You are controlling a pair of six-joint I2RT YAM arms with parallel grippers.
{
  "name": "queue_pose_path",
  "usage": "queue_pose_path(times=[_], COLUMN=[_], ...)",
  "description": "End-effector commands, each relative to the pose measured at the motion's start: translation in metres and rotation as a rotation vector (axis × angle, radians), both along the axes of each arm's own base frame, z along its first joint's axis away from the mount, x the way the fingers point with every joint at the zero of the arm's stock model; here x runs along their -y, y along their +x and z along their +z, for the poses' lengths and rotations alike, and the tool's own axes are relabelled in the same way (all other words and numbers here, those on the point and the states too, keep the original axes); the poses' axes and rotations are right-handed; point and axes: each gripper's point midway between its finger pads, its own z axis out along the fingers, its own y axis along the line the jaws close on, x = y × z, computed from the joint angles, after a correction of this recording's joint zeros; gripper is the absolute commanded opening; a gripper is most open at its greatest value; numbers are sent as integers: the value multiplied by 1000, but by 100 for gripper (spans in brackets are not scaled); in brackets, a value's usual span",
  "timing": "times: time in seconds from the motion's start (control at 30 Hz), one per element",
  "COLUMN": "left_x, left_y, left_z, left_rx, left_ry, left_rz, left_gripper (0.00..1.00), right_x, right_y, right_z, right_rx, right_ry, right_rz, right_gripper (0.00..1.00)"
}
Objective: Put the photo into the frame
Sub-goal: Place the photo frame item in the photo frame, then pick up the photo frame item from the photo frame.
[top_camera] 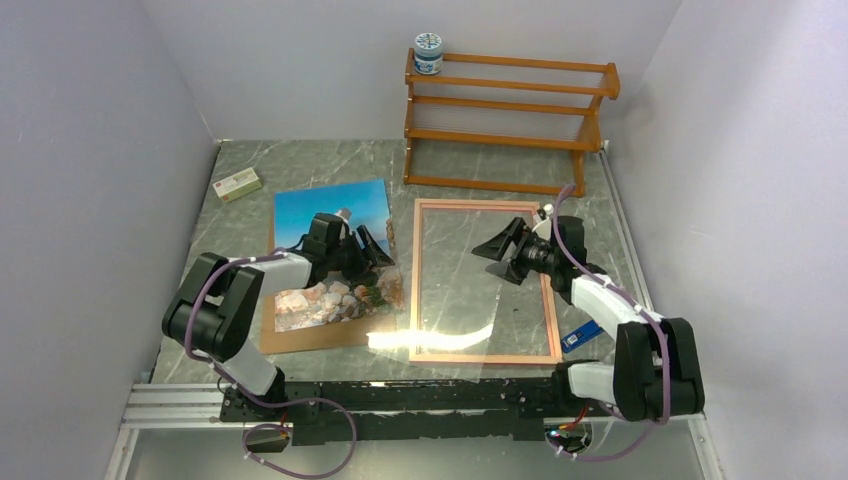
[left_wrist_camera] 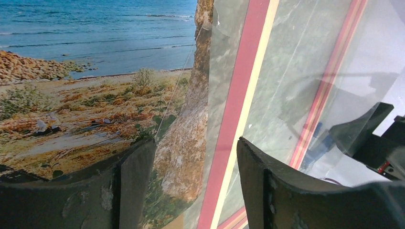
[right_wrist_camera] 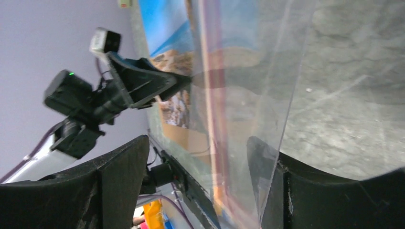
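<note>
The photo [top_camera: 330,230], a seashore print, lies face up on the left on a brown panel [top_camera: 320,337]. To its right, flat on the table, is the frame [top_camera: 552,310], with a pink rail [left_wrist_camera: 236,95] and a clear pane [right_wrist_camera: 248,71]. My left gripper [top_camera: 372,250] is open low over the photo's right edge [left_wrist_camera: 95,71]. Its jaws [left_wrist_camera: 195,143] span that edge and the frame's left rail, gripping nothing. My right gripper [top_camera: 505,255] is open over the frame's upper right. The pane's edge stands between its jaws [right_wrist_camera: 197,140], close to the right finger [right_wrist_camera: 267,162], which does not pinch it.
An orange-brown wooden rack [top_camera: 510,110] stands at the back with a small jar [top_camera: 428,53] on its top left. A small box [top_camera: 238,184] lies at the back left. A blue object [top_camera: 580,337] sits by the frame's near right corner. Grey walls close in both sides.
</note>
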Motion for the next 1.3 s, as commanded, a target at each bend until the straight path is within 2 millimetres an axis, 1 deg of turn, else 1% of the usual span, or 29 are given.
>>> queue_pose_path(times=[0.0, 0.1, 0.13, 0.2, 0.27, 0.33, 0.47, 0.53, 0.6, 0.63, 0.7, 0.8, 0.83, 0.87, 1.03, 1.13, 1.17, 1.27], left_x=[-9, -7, -6, -6, -8, -9, -10, -9, -7, -5, -1, 8, 12, 15, 40, 59, 65, 76], left_y=[-27, -27, -26, -26, -26, -26, -23, -21, -18, -16, -13, -9, -6, -7, -2, -4, -1, -5], left_z=[-43, -46, -45, -44, -45, -44, -37, -32, -25, -20, -12, -8, -6, -6, -4, -7, -6, -14], left_rx=[-156, -172, -173, -176, -180, -180, -159, -135, -103, -79, -44, -12, 0, 1, 41, 43, 52, 34], left_ry=[55, 29, 19, 6, 6, 6, 14, 21, 25, 25, 38, 91, 109, 129, 196, 237, 264, 323], left_rz=[43, 71, 78, 99, 122, 138, 131, 108, 71, 47, -4, -81, -101, -121, -199, -244, -246, -258], left_gripper=[69, 67, 66, 64, 62, 61, 62, 64, 68, 70, 71, 75, 76, 77, 78, 77, 75, 69], right_x=[-12, -14, -15, -15, -14, -12, -5, 0, 4, 6, 5, 9, 12, 16, 33, 50, 57, 72], right_y=[2, -8, -11, -15, -19, -20, -17, -15, -13, -13, -15, -21, -22, -21, -24, -21, -21, -24], right_z=[41, 40, 40, 46, 47, 48, 45, 43, 48, 51, 66, 92, 101, 116, 163, 187, 194, 212], right_rx=[112, 90, 94, 128, 150, 161, 124, 92, 88, 88, 104, 129, 136, 163, 271, 377, 405, 462], right_ry=[104, 140, 147, 149, 141, 128, 41, -18, -68, -92, -119, -181, -204, -225, -317, -375, -396, -436], right_rz=[33, 36, 34, 13, -10, -24, -41, -45, -40, -36, 8, 54, 51, 40, -28, -124, -165, -247], right_gripper=[78, 74, 71, 67, 59, 49, 23, 11, 2, 0, 0, 0, 0, 0, 0, 0, 0, 0])
